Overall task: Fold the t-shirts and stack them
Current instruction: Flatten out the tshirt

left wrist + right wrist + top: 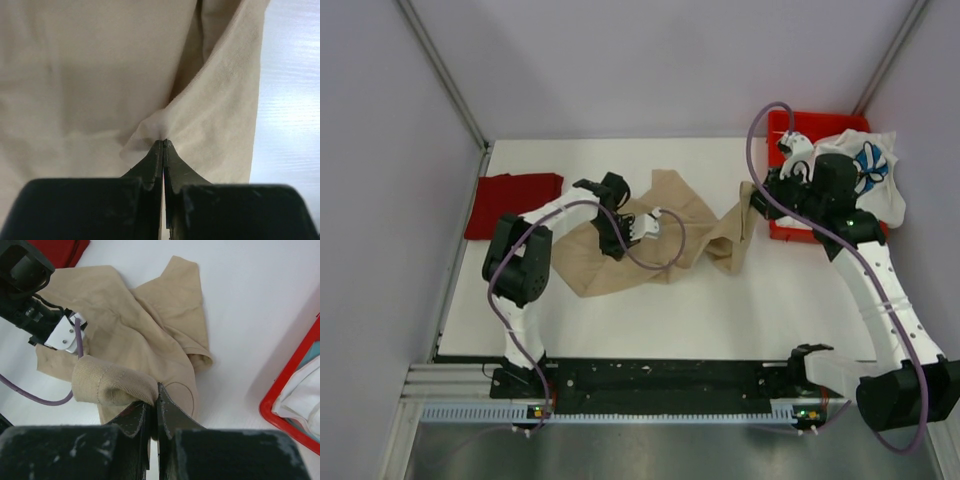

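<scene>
A plain tan t-shirt (pixel 665 235) lies crumpled across the middle of the table, stretched between both arms. My left gripper (pixel 617 248) presses down on its left part; in the left wrist view the jaws (pixel 164 142) are shut on a small puckered pinch of tan cloth (pixel 90 75). My right gripper (pixel 751 205) holds the shirt's right end lifted, its jaws (pixel 156 388) shut on a rolled tan hem (pixel 107 382). A dark red t-shirt (pixel 515 203) lies flat and folded at the far left. A white t-shirt with blue print (pixel 865 168) is heaped in the bin.
The red plastic bin (pixel 790 228) stands at the right back corner, right behind my right wrist; its rim (pixel 287 387) shows in the right wrist view. The left arm's purple cable (pixel 660 262) loops over the tan cloth. Grey walls close in on both sides.
</scene>
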Controlling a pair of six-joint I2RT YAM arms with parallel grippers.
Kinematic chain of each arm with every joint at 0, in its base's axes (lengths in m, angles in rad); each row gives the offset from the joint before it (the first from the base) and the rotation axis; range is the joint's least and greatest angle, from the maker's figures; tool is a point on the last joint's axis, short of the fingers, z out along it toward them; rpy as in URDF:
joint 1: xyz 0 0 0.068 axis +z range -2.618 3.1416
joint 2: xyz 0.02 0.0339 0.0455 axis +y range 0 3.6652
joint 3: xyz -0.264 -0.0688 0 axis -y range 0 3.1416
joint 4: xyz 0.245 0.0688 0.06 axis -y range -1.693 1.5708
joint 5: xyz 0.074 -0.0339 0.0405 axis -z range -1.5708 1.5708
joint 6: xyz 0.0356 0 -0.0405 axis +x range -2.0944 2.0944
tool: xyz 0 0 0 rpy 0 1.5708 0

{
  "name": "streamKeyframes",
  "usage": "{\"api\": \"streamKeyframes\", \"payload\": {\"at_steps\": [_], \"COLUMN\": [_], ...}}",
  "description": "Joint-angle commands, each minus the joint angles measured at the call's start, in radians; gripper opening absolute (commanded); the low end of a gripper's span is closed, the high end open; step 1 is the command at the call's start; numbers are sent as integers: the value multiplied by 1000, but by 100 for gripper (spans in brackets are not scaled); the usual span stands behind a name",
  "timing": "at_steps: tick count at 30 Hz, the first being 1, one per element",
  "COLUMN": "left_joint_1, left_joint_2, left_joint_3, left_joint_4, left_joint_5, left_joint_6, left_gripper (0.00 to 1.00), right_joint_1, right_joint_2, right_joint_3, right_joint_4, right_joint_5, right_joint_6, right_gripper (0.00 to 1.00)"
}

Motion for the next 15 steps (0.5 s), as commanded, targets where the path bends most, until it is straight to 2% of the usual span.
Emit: {"api": "streamKeyframes", "payload": {"at_steps": [1,5,9,15], "left_joint_1": [17,59,123,163], "left_joint_2": [-157,-282,-458,-739], "left_joint_3": [-13,6,51,137], "left_joint_4": [65,49,15,36], "left_joint_5": [-79,-139,-174,-381], "left_joint_6": [-159,-287,-335,-347], "left_gripper": [0,0,0,0], "right_joint_1": [-6,-8,-8,-6], "right_joint_2": [-56,-74,-122,-200], "right_joint_3": [7,35,110,272], "right_joint_4": [37,25,-5,-34], "right_joint_5": [-4,12,71,67], "right_joint_6": [-16,10,35,56], "right_gripper": [0,0,0,0]}}
